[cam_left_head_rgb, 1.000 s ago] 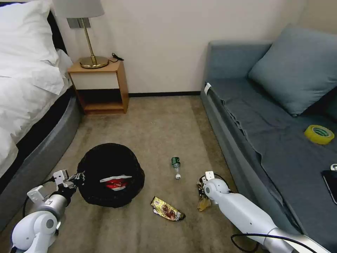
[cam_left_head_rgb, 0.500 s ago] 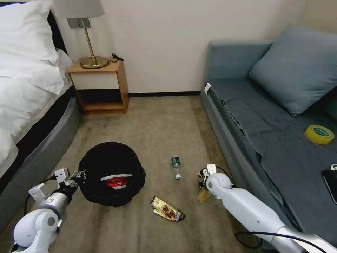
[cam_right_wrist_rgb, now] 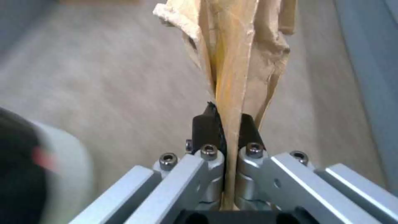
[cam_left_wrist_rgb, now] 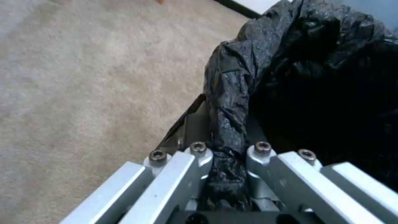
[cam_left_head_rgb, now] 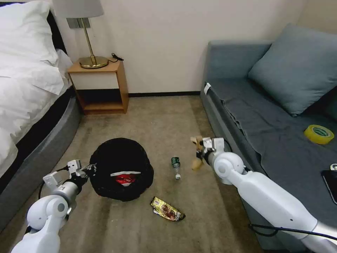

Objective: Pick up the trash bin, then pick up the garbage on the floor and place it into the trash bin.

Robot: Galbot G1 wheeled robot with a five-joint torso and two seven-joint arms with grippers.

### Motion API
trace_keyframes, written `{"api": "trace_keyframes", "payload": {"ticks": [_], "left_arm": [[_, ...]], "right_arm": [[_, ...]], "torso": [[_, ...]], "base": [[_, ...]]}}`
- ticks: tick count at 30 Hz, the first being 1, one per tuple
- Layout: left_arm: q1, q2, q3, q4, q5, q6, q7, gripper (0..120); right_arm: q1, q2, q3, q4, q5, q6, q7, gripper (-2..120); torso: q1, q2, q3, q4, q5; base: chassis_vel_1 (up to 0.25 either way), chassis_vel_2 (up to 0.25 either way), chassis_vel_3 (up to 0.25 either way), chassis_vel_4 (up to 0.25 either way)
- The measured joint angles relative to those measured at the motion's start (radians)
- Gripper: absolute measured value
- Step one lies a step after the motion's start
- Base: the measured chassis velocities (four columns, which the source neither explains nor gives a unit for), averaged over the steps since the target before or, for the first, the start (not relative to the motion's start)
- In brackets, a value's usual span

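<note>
- Jaws of the left gripper (cam_left_head_rgb: 90, 168) are closed on the rim of the trash bin (cam_left_head_rgb: 121, 168) in the head view, on the side of the bin nearest the bed (cam_left_head_rgb: 31, 88); the bin sits over the carpet floor (cam_left_head_rgb: 158, 126), between the bed and the sofa (cam_left_head_rgb: 281, 140).
- Inside the bin's black bag lies a red-and-white snack packet (cam_left_head_rgb: 125, 177).
- Jaws of the right gripper (cam_left_head_rgb: 199, 149) are closed on a tan paper scrap (cam_left_head_rgb: 196, 162), held up off the floor just beside the sofa's front edge; part of the scrap hangs below the gripper.
- A small clear bottle (cam_left_head_rgb: 176, 167) with a green label lies on the floor between the bin and the right gripper, apart from both.
- A gold-brown foil wrapper (cam_left_head_rgb: 167, 208) lies on the floor nearer the robot, close to the bin's near side.
- On the sofa seat sits a yellow tape roll (cam_left_head_rgb: 318, 134).
- Left wrist view: the left gripper's (cam_left_wrist_rgb: 228, 149) jaws are pinched shut on a bunched fold of the black bag at the trash bin's (cam_left_wrist_rgb: 315, 77) rim, carpet floor (cam_left_wrist_rgb: 83, 77) beside it.
- Right wrist view: the right gripper's (cam_right_wrist_rgb: 226, 130) jaws are shut tight on the tan paper scrap (cam_right_wrist_rgb: 236, 56), which stands out beyond the tips in crumpled folds above the carpet floor (cam_right_wrist_rgb: 104, 77).
</note>
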Motion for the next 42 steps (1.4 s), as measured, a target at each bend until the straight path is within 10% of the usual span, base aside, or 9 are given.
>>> {"api": "trace_keyframes", "payload": {"ticks": [25,42], "left_arm": [[0.029,-0.012,-0.005,0.002,-0.055,0.07,-0.003,4],[0.074,-0.018,-0.045,-0.065,-0.122,0.085,-0.01,4]], "right_arm": [[0.27,0.257,-0.309,0.15,-0.008,0.158,-0.098,0],[0.15,0.316,-0.433,0.049,-0.186,0.162,-0.161,0]], "torso": [[0.0,0.0,0.0,0.0003,-0.0001],[0.0,0.0,0.0,0.0,0.0]], "base": [[0.0,0.0,0.0,0.0],[0.0,0.0,0.0,0.0]]}}
